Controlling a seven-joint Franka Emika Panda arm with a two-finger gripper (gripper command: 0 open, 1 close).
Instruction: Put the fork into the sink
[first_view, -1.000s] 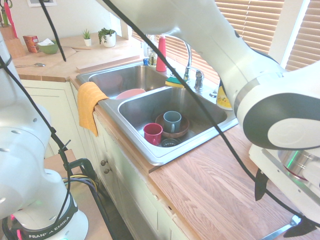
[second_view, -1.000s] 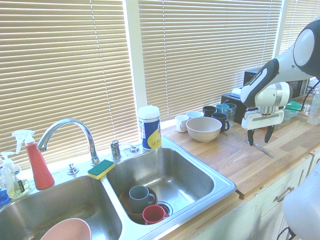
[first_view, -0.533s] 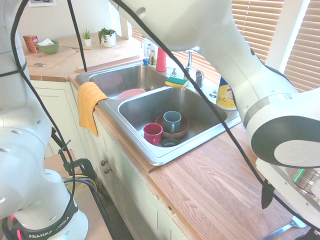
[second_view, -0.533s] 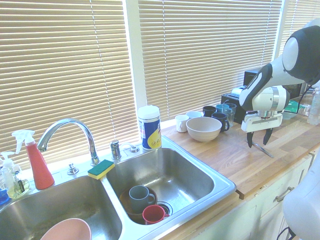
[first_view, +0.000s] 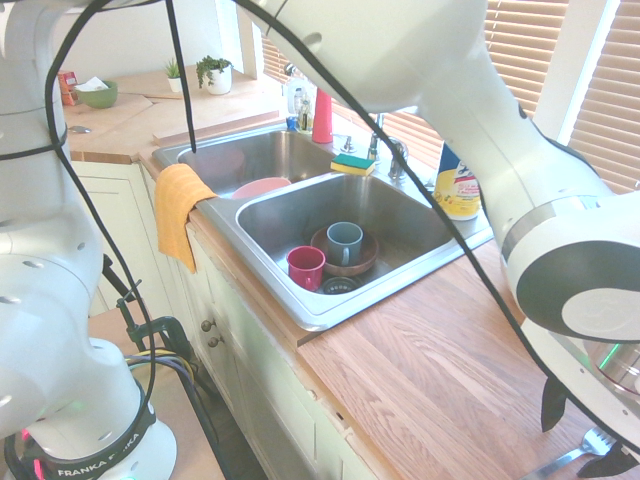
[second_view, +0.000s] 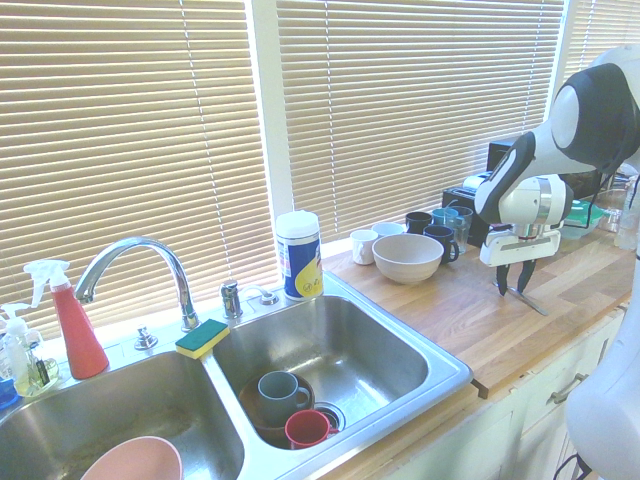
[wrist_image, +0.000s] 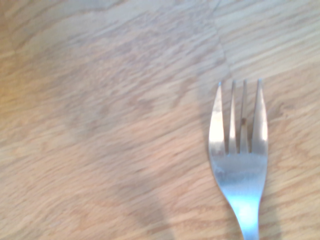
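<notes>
I see the fork (wrist_image: 239, 160) lying flat on the wooden surface (first_view: 430, 370), close to its front edge and well apart from the sink (second_view: 440, 365). My gripper (second_view: 516, 283) points straight down over the fork with its fingers parted on either side of the handle, not clamped on it. Farther back, near the window edge, a beige bowl (second_view: 407, 256) and several mugs (second_view: 438, 232) stand.

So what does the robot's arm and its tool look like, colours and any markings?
The arm is glossy white with rounded links and grey joint bands. Black cables run along it. Its base reads FRANKA EMIKA. The tool has a white body and two slim black fingers.
</notes>
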